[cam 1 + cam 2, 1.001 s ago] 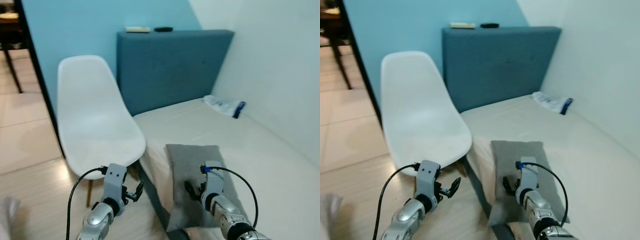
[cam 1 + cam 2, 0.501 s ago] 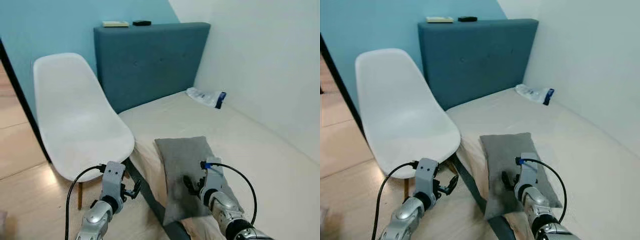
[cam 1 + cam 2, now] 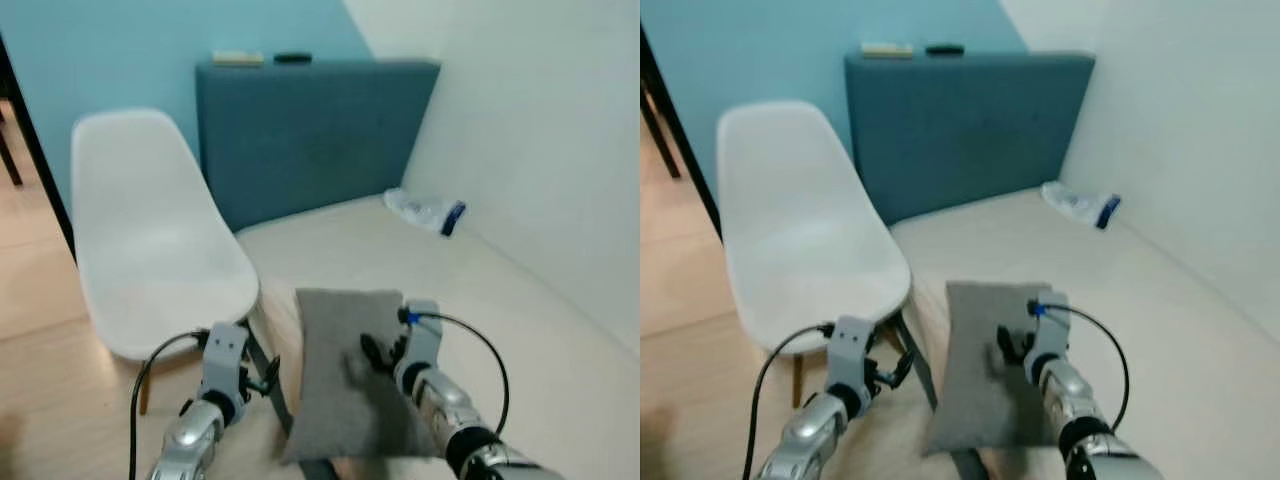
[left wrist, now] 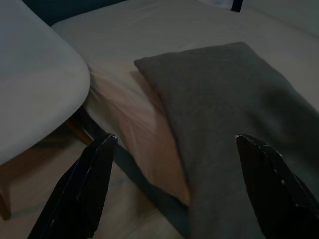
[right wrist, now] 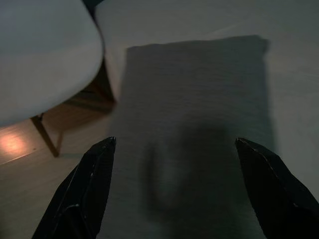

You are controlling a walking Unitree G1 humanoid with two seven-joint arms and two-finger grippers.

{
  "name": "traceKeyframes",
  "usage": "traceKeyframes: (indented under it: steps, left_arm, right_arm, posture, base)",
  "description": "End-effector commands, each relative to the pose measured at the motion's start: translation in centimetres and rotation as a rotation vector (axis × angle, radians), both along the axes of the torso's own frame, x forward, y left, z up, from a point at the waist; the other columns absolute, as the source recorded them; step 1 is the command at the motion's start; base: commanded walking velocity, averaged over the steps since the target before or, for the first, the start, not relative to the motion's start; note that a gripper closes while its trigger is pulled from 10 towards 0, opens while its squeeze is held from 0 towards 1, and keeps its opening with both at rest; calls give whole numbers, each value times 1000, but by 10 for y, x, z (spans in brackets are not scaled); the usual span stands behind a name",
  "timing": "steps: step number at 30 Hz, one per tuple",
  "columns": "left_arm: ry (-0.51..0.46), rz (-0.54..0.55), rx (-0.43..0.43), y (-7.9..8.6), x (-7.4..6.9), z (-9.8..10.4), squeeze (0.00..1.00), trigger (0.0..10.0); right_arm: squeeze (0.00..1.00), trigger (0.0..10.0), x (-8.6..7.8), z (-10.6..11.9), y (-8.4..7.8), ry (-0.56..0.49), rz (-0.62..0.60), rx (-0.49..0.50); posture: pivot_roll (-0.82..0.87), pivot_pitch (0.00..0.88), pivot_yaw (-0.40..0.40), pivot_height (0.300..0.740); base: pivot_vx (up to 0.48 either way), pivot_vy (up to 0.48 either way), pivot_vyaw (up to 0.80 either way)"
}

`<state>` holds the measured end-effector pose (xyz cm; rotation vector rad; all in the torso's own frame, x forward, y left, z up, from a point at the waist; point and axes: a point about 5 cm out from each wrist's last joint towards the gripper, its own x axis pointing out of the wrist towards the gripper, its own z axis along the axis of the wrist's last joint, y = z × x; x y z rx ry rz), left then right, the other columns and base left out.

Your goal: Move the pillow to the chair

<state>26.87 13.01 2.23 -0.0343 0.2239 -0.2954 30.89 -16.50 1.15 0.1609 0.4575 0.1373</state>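
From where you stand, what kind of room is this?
Most likely a bedroom. There is a bed with a padded blue headboard against the wall, a grey pillow lying on the mattress near its edge, and a white chair standing beside the bed on a wooden floor.

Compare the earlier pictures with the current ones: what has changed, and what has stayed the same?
The camera has shifted. The right gripper has moved toward the grey pillow's right edge, open. The left gripper stays open between chair and bed. The pillow remains on the bed, ungrasped.
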Motion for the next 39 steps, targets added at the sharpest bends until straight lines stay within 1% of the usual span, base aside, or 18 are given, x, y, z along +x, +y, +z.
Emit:
traceKeyframes:
  steps: [1,7,17,25,26,30,33,37,39]
  left_arm:
    - [16,-4,-11,-6,-2,-3,0,10000]
    - [17,14,-15,-3,0,-3,0,10000]
    - [15,17,-16,-4,-1,-3,0,10000]
    - [17,55,-16,-1,1,-3,0,10000]
    - [24,52,0,-1,1,-4,0,10000]
    - [33,58,7,0,2,-5,0,10000]
    - [32,84,2,2,2,-5,0,10000]
    - [27,87,6,3,3,-5,0,10000]
    - [24,85,8,3,3,-4,0,10000]
  right_arm:
    - [0,10000,-4,-4,-9,20,-17,-14]
    - [0,10000,-5,-5,-10,27,-10,-19]
    - [0,10000,-5,-5,-11,39,-17,-10]
    - [0,10000,-6,-7,-10,45,-9,-10]
    - [0,10000,-6,-7,-10,46,-8,-10]
    - [0,10000,-6,-7,-9,46,-6,-9]
    - [0,10000,-6,-6,-8,46,-6,-7]
    - [0,10000,-5,-6,-10,44,-13,-4]
    - [0,10000,-5,-5,-13,44,-33,-9]
  posture:
    - [125,5,-125,740]
    - [123,9,-124,740]
    - [117,16,-122,740]
    - [120,18,-125,740]
    - [120,17,-125,740]
    - [119,16,-124,740]
    - [120,16,-124,740]
    - [120,17,-123,740]
    - [121,21,-123,740]
  base:
    - [0,0,0]
    - [0,0,0]
    - [0,0,0]
    - [0,0,0]
    - [0,412,0]
    - [0,452,0]
    - [0,372,0]
    - [0,0,0]
    - [0,0,0]
